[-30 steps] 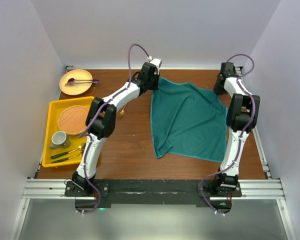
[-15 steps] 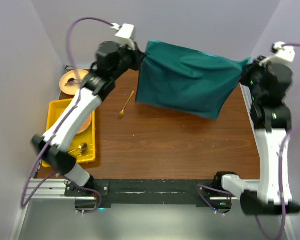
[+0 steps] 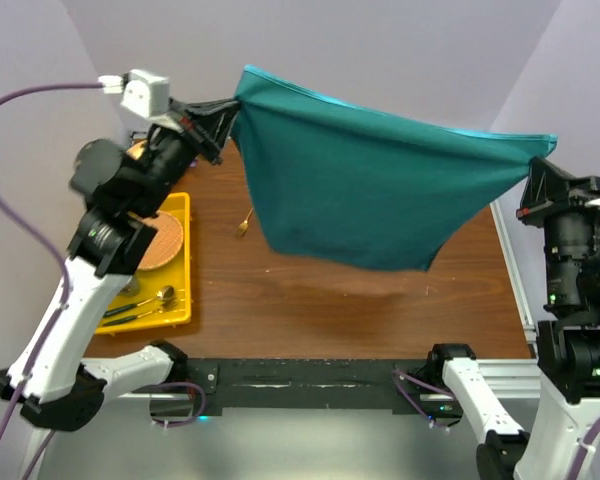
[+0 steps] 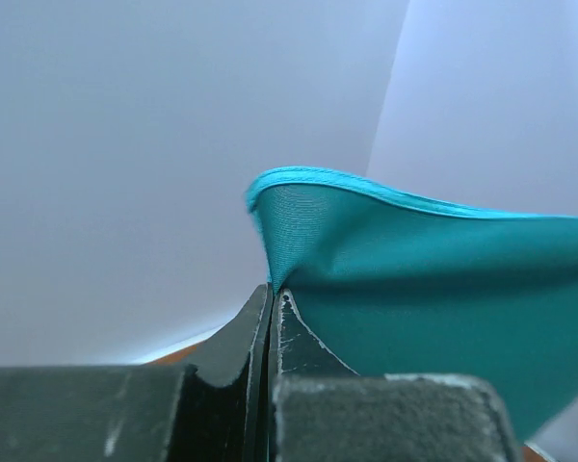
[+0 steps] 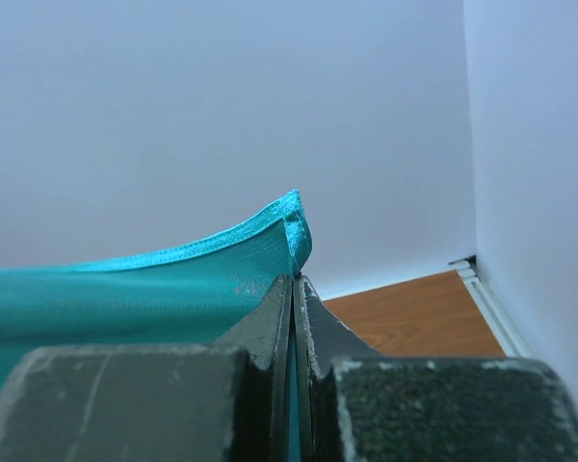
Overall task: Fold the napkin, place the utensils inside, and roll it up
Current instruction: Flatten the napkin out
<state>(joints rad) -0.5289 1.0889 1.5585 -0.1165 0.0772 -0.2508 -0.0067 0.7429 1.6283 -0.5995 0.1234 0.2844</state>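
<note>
1. Teal and plain, the napkin (image 3: 365, 185) hangs in the air above the far half of the table (image 3: 380, 300). It is stretched between the two arms, and no part of it touches the wood.
2. Appearance: the cloth is unpatterned, with a brighter hemmed band along the top edge. That edge runs nearly taut from the upper left down to the right. The lower edge droops to a blunt point right of centre, and a soft shadow lies on the table beneath it.
3. The left gripper (image 3: 228, 108) has its jaws together, clamped on the napkin's upper left corner. The left wrist view shows the hem pinched at the very fingertips.
4. The right gripper (image 3: 542, 160) is likewise clamped, on the upper right corner, near the table's right edge.
5. The step in hand appears to be spreading the cloth for the fold. To do it well:
   - Hold both corners level and the top edge tight.
   - Set the drooping lower edge down first.
   - Draw the rest flat so that no crease is trapped.
   - Release only once the cloth rests on the table.
6. The gold fork (image 3: 245, 222) lies on the table near the napkin's hanging left side. The cloth should land beside it, not over it.
7. A yellow tray (image 3: 186, 270) sits at the table's left edge, holding a round woven mat (image 3: 162, 238) and some cutlery.
</note>
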